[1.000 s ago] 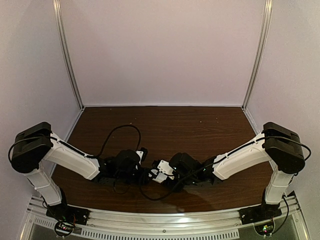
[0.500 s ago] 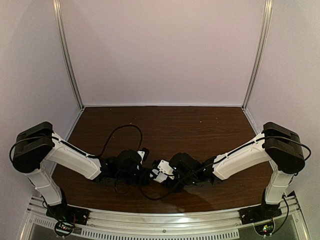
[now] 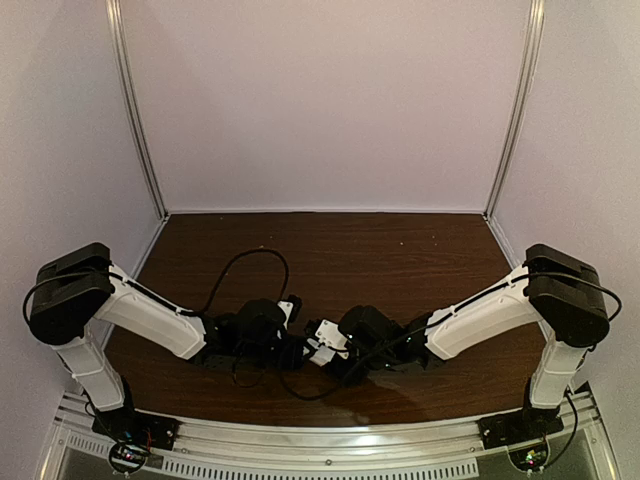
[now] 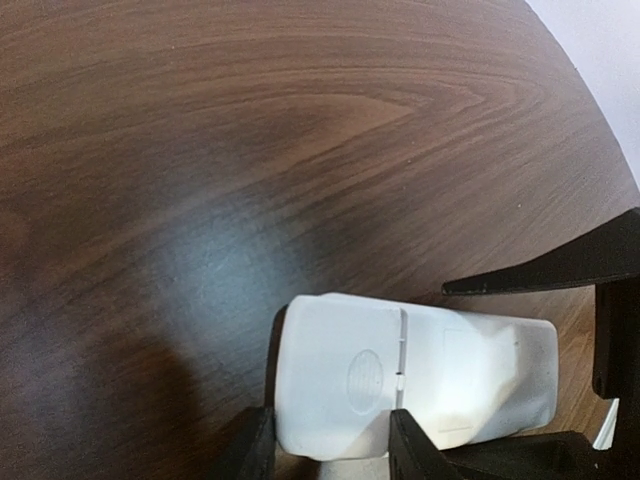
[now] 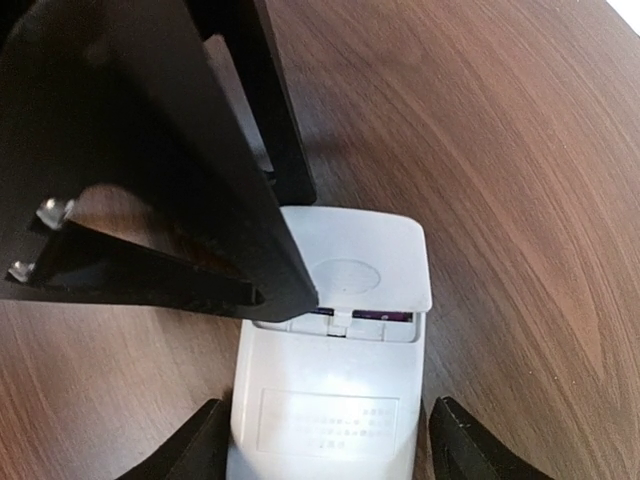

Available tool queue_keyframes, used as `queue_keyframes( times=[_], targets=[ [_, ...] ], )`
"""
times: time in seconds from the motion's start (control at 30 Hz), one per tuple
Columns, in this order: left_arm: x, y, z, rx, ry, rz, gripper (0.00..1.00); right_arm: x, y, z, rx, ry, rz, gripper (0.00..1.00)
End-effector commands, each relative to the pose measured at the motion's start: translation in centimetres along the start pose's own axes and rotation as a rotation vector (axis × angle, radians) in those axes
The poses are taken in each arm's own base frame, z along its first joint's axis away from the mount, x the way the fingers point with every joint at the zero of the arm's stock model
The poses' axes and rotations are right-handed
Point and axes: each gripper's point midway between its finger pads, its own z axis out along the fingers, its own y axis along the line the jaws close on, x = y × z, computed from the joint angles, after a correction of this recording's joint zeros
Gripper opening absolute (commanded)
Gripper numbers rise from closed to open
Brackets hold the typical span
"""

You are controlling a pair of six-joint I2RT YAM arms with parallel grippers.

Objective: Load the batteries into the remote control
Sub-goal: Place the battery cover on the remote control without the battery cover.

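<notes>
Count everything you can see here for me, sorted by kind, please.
Robot arms: 2 (left, right)
Remote control: 1
Battery, only a purple sliver showing inside the remote: 1
Total: 4

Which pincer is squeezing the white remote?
The right pincer; its fingers touch the remote control on both sides. The left pincer is at its battery cover.
</notes>
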Motion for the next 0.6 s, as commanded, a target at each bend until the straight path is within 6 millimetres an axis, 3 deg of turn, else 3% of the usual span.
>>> queue_keyframes(
  times=[0.0, 0.57],
  targets=[
    [0.9, -0.5, 0.1, 0.025, 0.026, 0.025, 0.41, 1.7, -0.1, 0.1, 0.009, 0.039, -0.005, 0.71],
    [-1.5, -1.0, -2.3, 0.055, -0.069, 0.06, 0.61, 0.9, -0.4, -1.8, 0.005, -0.028, -0.011, 0.89]
  ],
)
